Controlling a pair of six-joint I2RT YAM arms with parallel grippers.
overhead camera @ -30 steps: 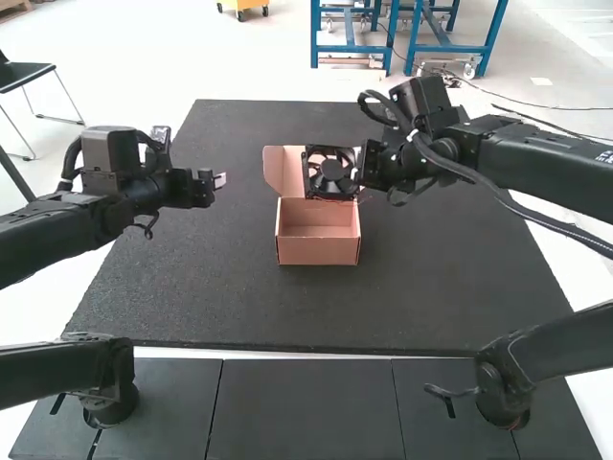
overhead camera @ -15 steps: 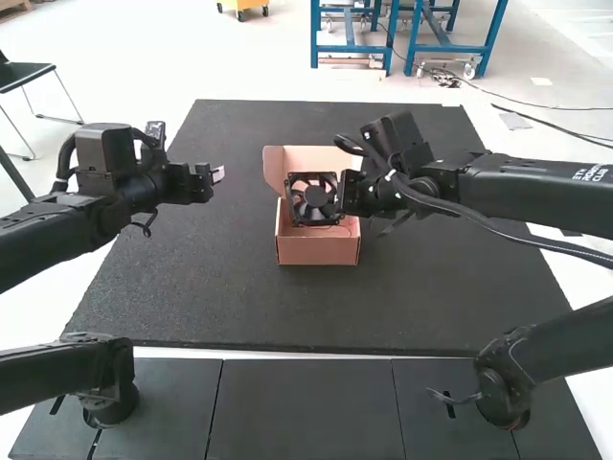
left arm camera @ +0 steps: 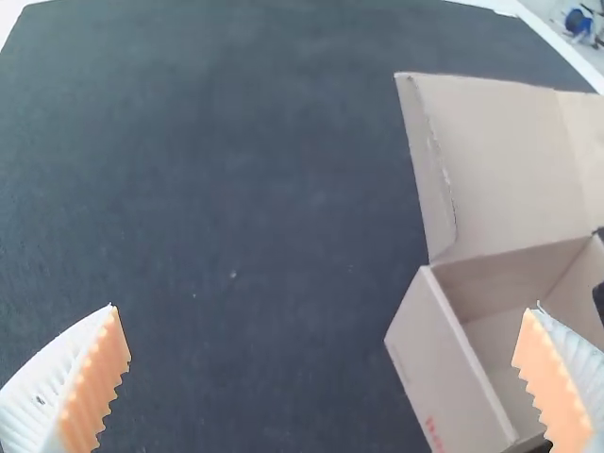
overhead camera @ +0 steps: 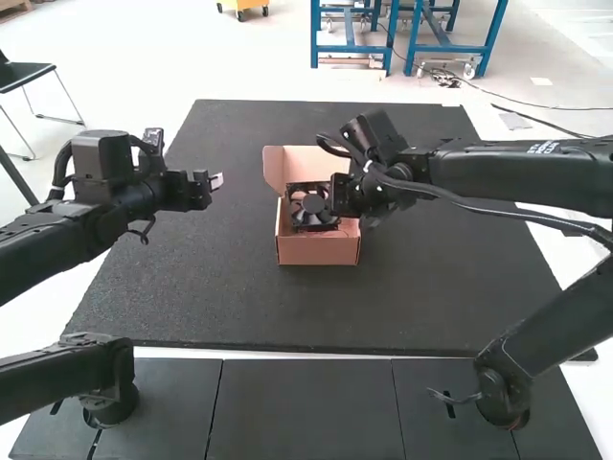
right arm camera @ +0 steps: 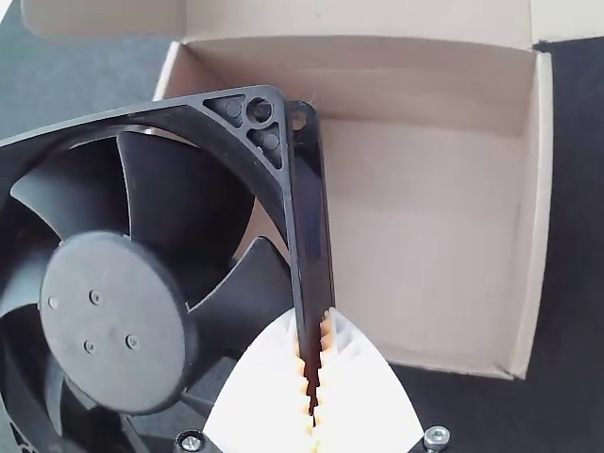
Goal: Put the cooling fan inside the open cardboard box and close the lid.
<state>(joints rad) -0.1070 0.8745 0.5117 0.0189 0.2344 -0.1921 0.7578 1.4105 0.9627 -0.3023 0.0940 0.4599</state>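
Clamping black square plastic cooling fan (right arm camera: 142, 283) by frame edge: right gripper (right arm camera: 313, 377), white ribbed fingers (right arm camera: 363, 387) pinched tight on it. Fan on edge, lower part inside open brown cardboard box (overhead camera: 316, 247); lid flap (overhead camera: 283, 168) raised at far side. Left gripper (overhead camera: 213, 180) spread wide, empty, above black rubber mat (overhead camera: 192, 278), left of box, apart from it.

fan (right arm camera: 104, 321) cropped at rt wrist view edge, box (left arm camera: 491, 179) cropped in L wrist view
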